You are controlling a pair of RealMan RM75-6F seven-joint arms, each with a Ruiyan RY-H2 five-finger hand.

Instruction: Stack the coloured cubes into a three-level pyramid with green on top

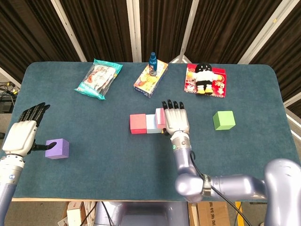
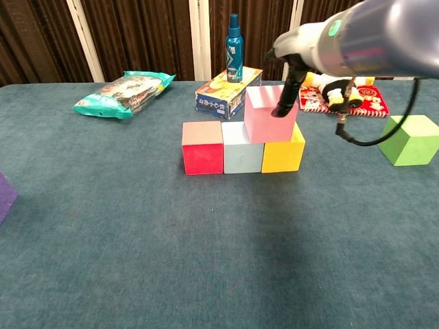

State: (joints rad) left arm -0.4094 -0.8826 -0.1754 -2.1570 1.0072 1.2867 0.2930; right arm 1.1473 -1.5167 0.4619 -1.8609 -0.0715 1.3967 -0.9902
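A red cube, a light blue cube and a yellow cube form a row mid-table. A pink cube sits on top, straddling light blue and yellow. My right hand hovers flat over the row's right end with its fingers spread and nothing in it. In the chest view its dark thumb hangs at the pink cube's right front edge. The green cube stands alone to the right. My left hand is open at the far left, thumb beside the purple cube.
Along the back lie a snack bag, a printed box with a blue bottle on it, and a plush toy on a red pack. The purple cube barely shows at the chest view's left edge.
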